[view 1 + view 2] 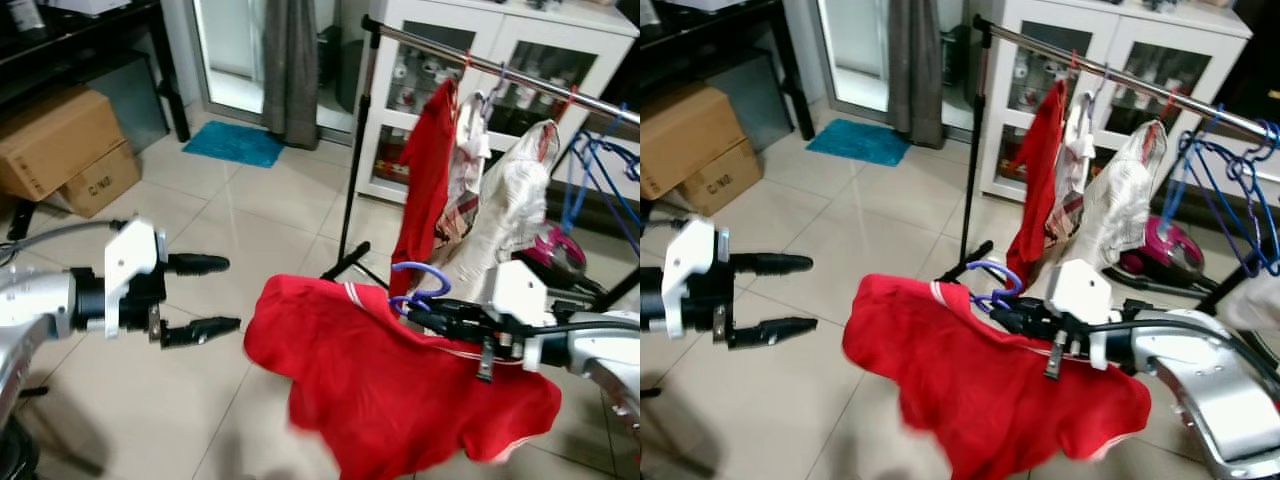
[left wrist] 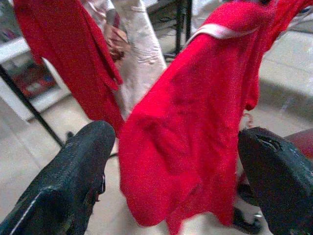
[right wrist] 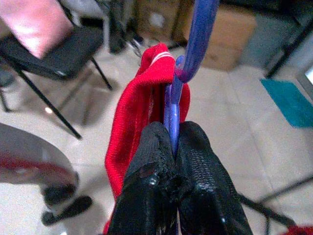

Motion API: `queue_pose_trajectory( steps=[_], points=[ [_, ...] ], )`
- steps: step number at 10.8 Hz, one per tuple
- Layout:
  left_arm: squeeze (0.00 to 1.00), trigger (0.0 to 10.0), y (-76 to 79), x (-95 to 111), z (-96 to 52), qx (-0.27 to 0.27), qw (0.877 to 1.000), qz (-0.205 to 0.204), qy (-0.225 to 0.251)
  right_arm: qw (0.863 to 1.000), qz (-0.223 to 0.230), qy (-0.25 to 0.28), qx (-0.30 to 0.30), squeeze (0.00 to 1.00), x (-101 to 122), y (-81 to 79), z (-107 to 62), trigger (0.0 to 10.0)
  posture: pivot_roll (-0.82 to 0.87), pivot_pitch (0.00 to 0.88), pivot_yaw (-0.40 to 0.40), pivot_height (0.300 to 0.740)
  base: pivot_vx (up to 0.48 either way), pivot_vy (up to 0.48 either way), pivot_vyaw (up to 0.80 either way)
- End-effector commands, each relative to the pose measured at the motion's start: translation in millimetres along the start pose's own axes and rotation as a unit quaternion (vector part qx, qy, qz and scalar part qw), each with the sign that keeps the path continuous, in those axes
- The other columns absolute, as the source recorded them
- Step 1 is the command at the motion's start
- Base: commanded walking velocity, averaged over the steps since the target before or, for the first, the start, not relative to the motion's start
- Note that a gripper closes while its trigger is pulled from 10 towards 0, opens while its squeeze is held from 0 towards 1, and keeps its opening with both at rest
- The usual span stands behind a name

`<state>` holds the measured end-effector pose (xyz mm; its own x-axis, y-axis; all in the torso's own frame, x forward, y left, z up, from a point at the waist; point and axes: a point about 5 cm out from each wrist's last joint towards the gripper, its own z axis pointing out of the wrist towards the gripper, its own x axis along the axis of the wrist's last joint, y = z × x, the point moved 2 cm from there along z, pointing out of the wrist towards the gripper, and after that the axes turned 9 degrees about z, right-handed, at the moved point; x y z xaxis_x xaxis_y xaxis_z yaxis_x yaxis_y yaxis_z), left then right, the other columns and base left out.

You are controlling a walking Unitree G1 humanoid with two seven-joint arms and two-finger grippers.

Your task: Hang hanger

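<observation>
A red shirt (image 1: 400, 385) hangs on a blue hanger (image 1: 420, 285), whose hook curls up above the collar. My right gripper (image 1: 425, 318) is shut on the hanger's neck, as the right wrist view shows with the blue hanger (image 3: 172, 115) pinched between the fingers (image 3: 146, 186). My left gripper (image 1: 210, 295) is open to the left of the shirt, apart from it. In the left wrist view the red shirt (image 2: 195, 127) hangs between and beyond the two fingers (image 2: 78, 171). The clothes rail (image 1: 480, 65) runs across the upper right, behind the shirt.
On the rail hang a red garment (image 1: 428, 170), a white garment (image 1: 510, 200) and several blue hangers (image 1: 1230, 190). A white cabinet (image 1: 500, 40) stands behind it. Cardboard boxes (image 1: 65, 150) sit at the far left, a blue mat (image 1: 232, 143) by the door.
</observation>
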<state>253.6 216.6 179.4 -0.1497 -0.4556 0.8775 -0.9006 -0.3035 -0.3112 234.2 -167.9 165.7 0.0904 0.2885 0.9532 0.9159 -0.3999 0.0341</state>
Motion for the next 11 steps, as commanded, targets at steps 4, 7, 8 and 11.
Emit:
queue_pose_trajectory(
  steps=[4, 7, 8, 11],
  points=[
    [0.00, 10.0, -9.0, -16, -2.8, 0.058, 0.998, 0.008, -0.003, 0.998, -0.013, 0.033, 0.056, 0.00, 20, -5.0, -14.4, 10.0, 0.07, 0.021, -0.038, 0.740, 0.000, 0.000, 0.00],
    [0.00, 0.0, 3.1, -16, 4.9, -0.012, 0.999, -0.030, 0.027, 0.997, -0.018, 0.035, 0.072, 0.00, 22, -4.9, -16.3, 10.0, 0.07, 0.021, -0.036, 0.740, 0.000, 0.000, 0.00],
    [0.00, 0.0, 6.4, -16, 6.1, -0.027, 0.998, -0.044, 0.032, 0.997, -0.019, 0.036, 0.070, 0.00, 22, -4.5, -16.1, 10.0, 0.07, 0.021, -0.031, 0.740, 0.000, 0.000, 0.00],
    [0.00, 0.0, 10.1, -25, 10.2, -0.048, 0.996, -0.065, 0.024, 0.996, -0.024, 0.041, 0.073, 0.00, 25, -4.6, -16.5, 10.0, 0.06, 0.015, -0.030, 0.740, 0.000, 0.000, 0.00]
  ],
)
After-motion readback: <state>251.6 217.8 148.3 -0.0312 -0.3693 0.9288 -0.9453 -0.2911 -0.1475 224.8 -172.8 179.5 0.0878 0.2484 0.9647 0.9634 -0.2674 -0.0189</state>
